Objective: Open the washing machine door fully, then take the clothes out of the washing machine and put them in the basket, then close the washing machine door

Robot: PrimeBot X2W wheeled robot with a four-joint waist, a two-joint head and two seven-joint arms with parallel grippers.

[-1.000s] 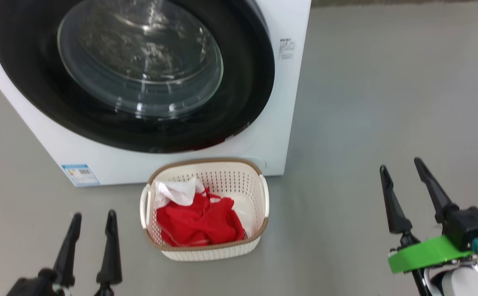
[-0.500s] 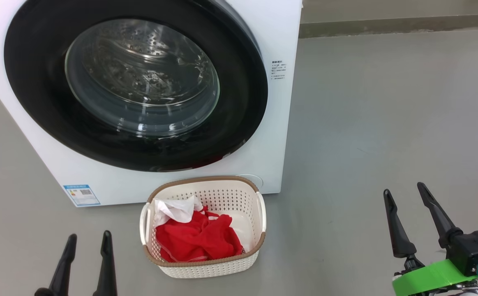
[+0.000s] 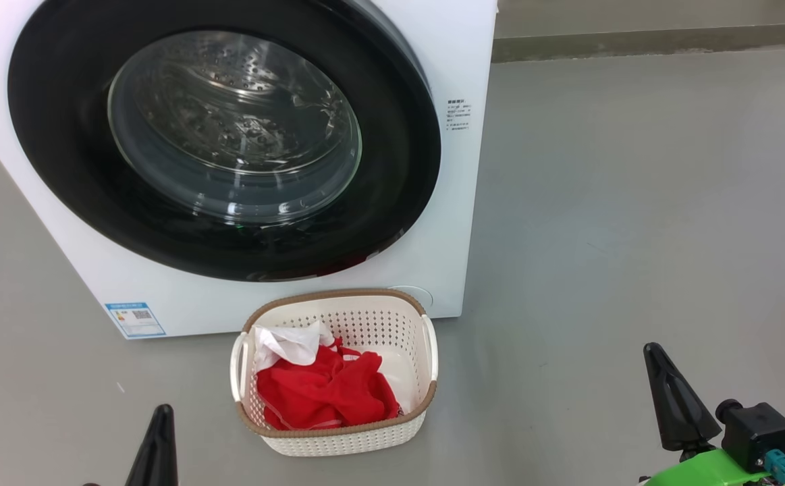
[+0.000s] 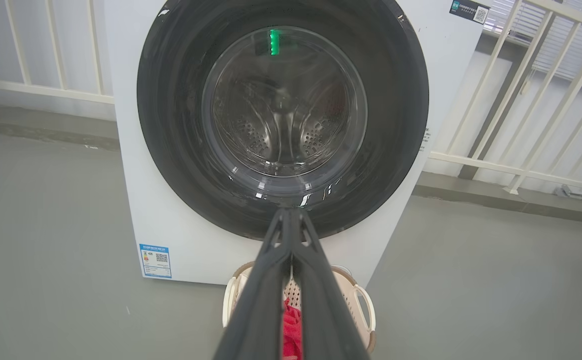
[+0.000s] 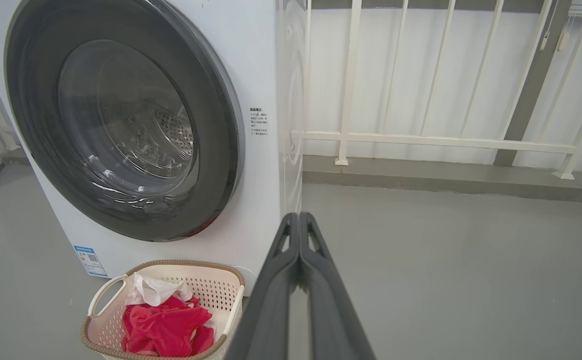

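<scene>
White front-loading washing machine (image 3: 463, 223), round glossy-black glass door (image 3: 399, 169) shut flush
Cream perforated basket (image 3: 338, 297) on the floor (image 3: 635, 236) at its front holds red jersey clothes (image 3: 325, 395); left gripper (image 4: 291, 212), right gripper (image 5: 298, 216) both pinched closed, empty; likely just verify the latch

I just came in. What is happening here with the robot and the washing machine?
A two-armed robot is unloading laundry, and the job looks done. The washing machine door is shut, and the red and white clothes lie in the basket on the floor before the washing machine. The left claw and right claw are both shut and hold nothing.
</scene>
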